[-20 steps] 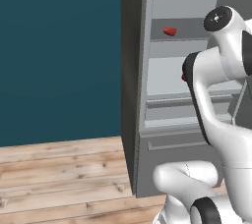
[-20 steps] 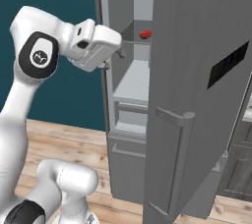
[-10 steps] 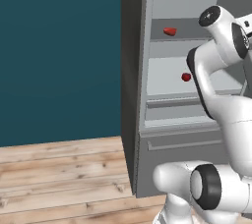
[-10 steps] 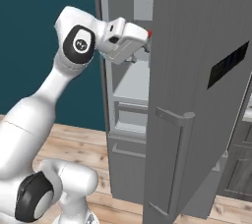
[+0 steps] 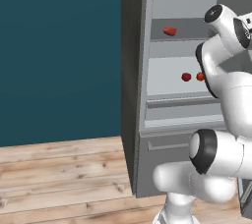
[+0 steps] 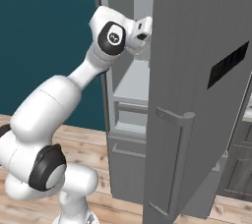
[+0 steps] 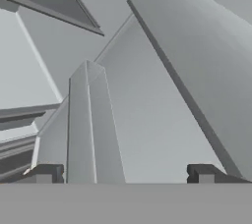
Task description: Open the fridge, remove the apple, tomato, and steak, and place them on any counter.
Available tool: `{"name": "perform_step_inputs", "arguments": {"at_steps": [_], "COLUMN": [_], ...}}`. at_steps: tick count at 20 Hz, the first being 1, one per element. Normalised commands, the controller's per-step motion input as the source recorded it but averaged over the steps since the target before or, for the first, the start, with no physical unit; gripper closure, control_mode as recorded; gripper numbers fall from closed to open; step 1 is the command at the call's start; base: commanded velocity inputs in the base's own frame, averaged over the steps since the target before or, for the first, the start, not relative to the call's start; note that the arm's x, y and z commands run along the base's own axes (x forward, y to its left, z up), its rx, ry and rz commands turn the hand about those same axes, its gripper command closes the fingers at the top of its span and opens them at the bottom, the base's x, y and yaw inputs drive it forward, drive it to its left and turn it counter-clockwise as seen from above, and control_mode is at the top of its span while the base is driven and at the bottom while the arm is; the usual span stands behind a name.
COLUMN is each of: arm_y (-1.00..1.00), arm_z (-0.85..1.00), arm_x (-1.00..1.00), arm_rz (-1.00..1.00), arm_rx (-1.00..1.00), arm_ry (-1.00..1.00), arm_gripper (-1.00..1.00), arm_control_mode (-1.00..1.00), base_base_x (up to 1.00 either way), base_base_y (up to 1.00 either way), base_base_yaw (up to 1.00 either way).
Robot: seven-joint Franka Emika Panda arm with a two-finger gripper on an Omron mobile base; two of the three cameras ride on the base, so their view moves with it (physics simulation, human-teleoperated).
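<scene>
The fridge (image 5: 147, 120) stands with its door (image 6: 197, 95) swung wide. A flat red steak (image 5: 170, 31) lies on an upper shelf. Two small round red balls (image 5: 186, 76) (image 5: 200, 76) sit side by side on the shelf below; which is the apple and which the tomato I cannot tell. My arm reaches up in front of the open compartment, and the hand (image 6: 140, 31) slips behind the door's edge. In the hand view my gripper (image 7: 125, 176) is open with nothing between its fingertips (image 7: 47, 174), and it faces the inner side of the open door.
The door carries a small black panel (image 6: 227, 63) and a long handle (image 6: 177, 164) and closes off the right side. A bottom drawer (image 5: 172, 144) sits under the shelves. Teal wall and wood floor (image 5: 59, 174) lie left. A sliver of counter (image 6: 247, 115) over cabinets shows far right.
The arm has swung to the right across the fridge's front, with the hand passing behind the door's edge. It has uncovered both red balls in the left base view. The gripper stays open.
</scene>
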Motion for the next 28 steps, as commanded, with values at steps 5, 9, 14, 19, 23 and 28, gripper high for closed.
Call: {"name": "perform_step_inputs", "arguments": {"at_steps": [5,9,14,19,23,28], "arm_y": [-0.71,-0.69,-0.75,-0.83,-0.76,-0.34], "arm_z": [0.0,0.0,0.0,0.0,0.0,0.0], "arm_x": [0.31,0.04,-0.15,-0.16,-0.01,0.01], "arm_rz": [-0.07,-0.07,-0.08,-0.02,0.0,-0.01], "arm_rx": [0.0,0.0,0.0,0.0,0.0,0.06], "arm_ry": [0.0,0.0,-0.1,-0.16,-0.08,0.0], "arm_gripper": [-1.0,-1.0,-1.0,-1.0,-1.0,-1.0], "arm_control_mode": [-1.0,-1.0,-1.0,-1.0,-1.0,-1.0], "base_base_x": [0.0,0.0,0.0,0.0,0.0,0.0], "base_base_y": [0.0,0.0,0.0,0.0,0.0,0.0], "base_base_yaw": [0.0,0.0,0.0,0.0,0.0,0.0]}}
